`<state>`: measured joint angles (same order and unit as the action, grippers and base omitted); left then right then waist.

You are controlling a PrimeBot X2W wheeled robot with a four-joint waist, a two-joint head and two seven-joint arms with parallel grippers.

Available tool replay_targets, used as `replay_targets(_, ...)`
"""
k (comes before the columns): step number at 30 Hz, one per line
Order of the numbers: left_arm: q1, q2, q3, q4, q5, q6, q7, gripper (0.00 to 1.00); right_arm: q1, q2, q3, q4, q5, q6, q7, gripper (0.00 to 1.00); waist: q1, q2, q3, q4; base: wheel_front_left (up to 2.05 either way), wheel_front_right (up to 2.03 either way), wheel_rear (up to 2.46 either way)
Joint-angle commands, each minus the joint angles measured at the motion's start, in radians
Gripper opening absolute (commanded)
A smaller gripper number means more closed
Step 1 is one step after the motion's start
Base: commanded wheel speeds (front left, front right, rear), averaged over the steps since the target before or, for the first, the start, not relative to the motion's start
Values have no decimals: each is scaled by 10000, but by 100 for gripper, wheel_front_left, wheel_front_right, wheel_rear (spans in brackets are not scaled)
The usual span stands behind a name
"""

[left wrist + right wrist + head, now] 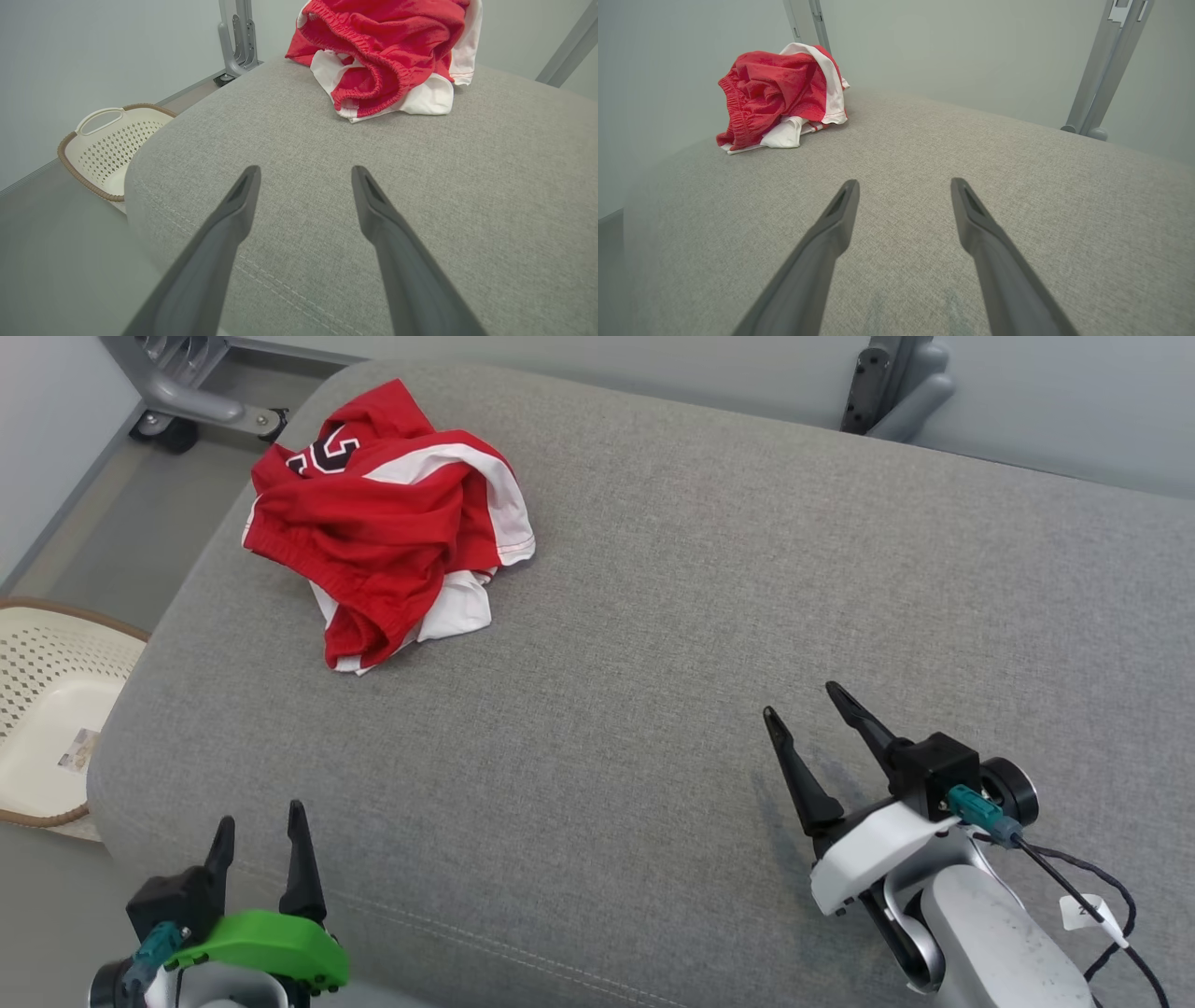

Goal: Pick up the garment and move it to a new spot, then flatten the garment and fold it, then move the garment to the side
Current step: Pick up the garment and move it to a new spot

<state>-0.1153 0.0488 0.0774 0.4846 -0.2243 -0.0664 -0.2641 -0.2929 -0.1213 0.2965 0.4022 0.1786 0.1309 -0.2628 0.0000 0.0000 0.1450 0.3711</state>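
head view: you have the garment (387, 513), red and white with a dark number patch, crumpled in a heap at the far left of the grey cushion (653, 663). its left folds lie close to the cushion's rounded left edge. the centre, right and near side of the cushion are bare fabric, open room for you. the left gripper (260, 814) sits at the near left corner, fingers reaching past the stitched seam (467, 933), jaws apart and empty, well apart from the garment. the right gripper (800, 700) is at the near right, jaws apart and empty, low over the cushion with its shadow beneath. a cream basket (28, 653) stands on the floor (140, 523) just beside the cushion's left edge. one grey frame leg (187, 392) stands past the far left corner, a second frame post (887, 383) past the far edge.

left wrist view: jaws spread with bare cushion between them. the garment lies ahead and slightly right, elastic waistband toward you. the cushion's edge curves down at the left, with the basket just past it.

right wrist view: jaws spread over bare fabric. the garment lies ahead to the left, near the cushion's far edge, with a wide bare stretch between it and the fingertips.
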Motion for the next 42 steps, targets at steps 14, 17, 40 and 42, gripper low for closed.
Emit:
replay_targets(14, -3869, 1895, -742, 1500, -1212, -638, -2, 100, -411, -751, -185, -460, 149, -3, -29, 100, 0, 0, 1659, -1077, 0, 0, 0)
replay_targets(17, -4756, 2624, -1513, 1865, -1815, -631, -2, 100, -463, -844, -249, -645, 134, -3, -29, 100, 0, 0, 1987, -1338, 0, 0, 0)
replay_targets(40, -7602, 4495, -2336, 5429, -3928, -633, 1190, 100, -788, -1168, -383, -1276, 125, -4, -26, 100, 0, 0, 3632, -2608, 0, 0, 0)
replay_targets(42, -7523, 4384, -2448, 5484, -4131, -633, 1324, 47, -825, -1135, -356, -1262, 142, -4, -6, 100, 0, 0, 3602, -2599, 0, 0, 0)
